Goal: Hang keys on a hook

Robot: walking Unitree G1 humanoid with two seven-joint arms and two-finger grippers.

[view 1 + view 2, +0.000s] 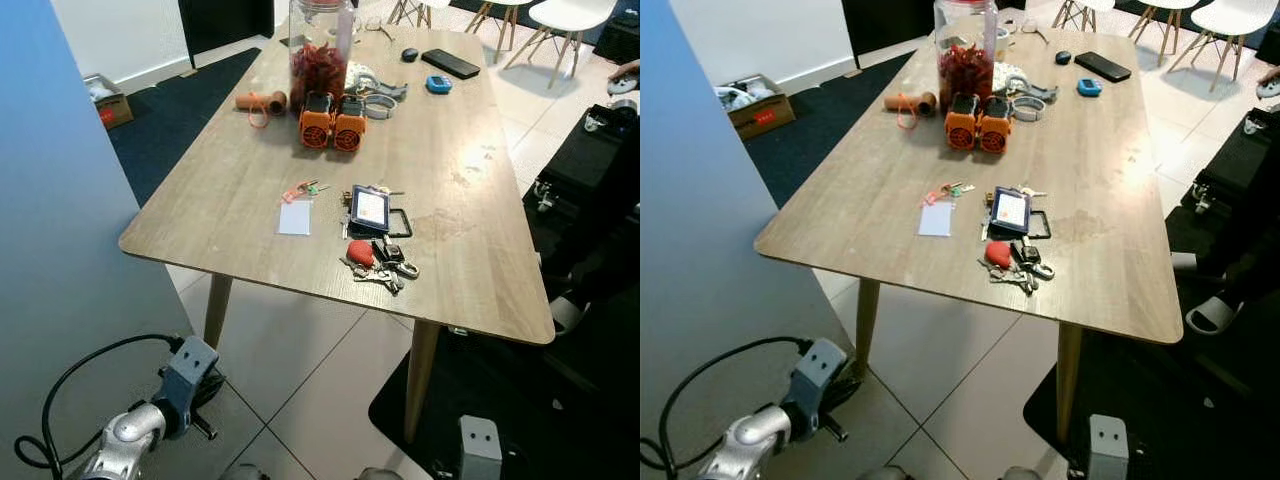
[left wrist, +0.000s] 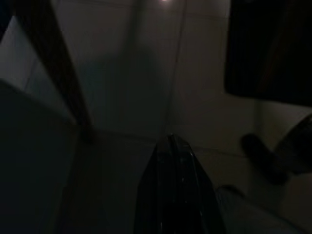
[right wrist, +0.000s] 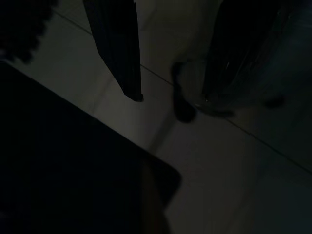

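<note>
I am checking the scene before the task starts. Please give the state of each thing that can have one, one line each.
Bunch of keys: lying flat on the wooden table, not hung.
Jar: upright, filled with red pieces.
Black phone: flat at the far end.
Left tool: shut, hanging low over the floor.
Right tool: open, hanging low over the floor.

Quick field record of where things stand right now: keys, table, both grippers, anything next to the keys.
keys: bunch with red fob, lying near the table's near edge
table: wooden, robot stands before it
beside keys: card holder just behind; white card to their left
left gripper: low over the floor tiles, shut, moving
right gripper: low over the floor tiles, open, moving
hook: none seen
</note>
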